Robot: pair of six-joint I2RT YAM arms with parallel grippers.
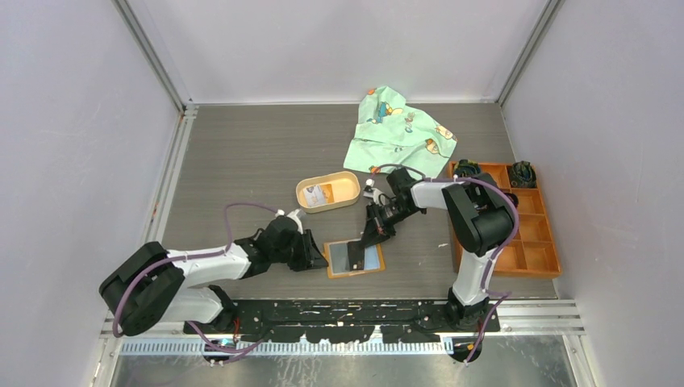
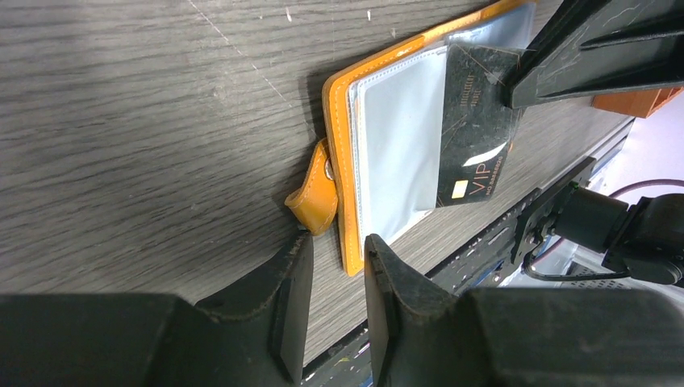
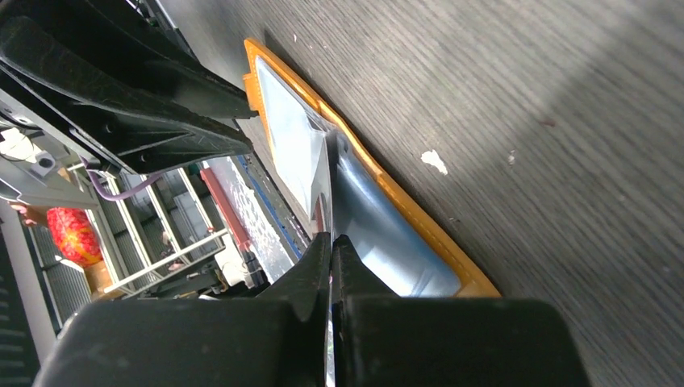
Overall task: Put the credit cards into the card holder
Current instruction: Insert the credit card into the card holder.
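The card holder (image 1: 367, 260) lies open near the table's front edge, orange rim around clear sleeves (image 2: 399, 137), its snap strap (image 2: 314, 197) curled at the side. A dark credit card (image 2: 476, 121) printed "VIP" rests tilted on the sleeves, and my right gripper (image 1: 374, 235) is shut on its far edge; the right wrist view shows that card edge-on (image 3: 329, 181) between the closed fingers (image 3: 355, 270). My left gripper (image 2: 337, 238) stands open at the holder's left corner, the orange edge just at its tips, nothing clamped. Another whitish card (image 1: 320, 193) lies in the oval tray.
An oval tan tray (image 1: 348, 179) sits behind the holder. A green printed cloth (image 1: 399, 133) lies crumpled at the back. The large orange compartment box (image 1: 528, 242) stands at the right beside the right arm, dark objects in its far cells.
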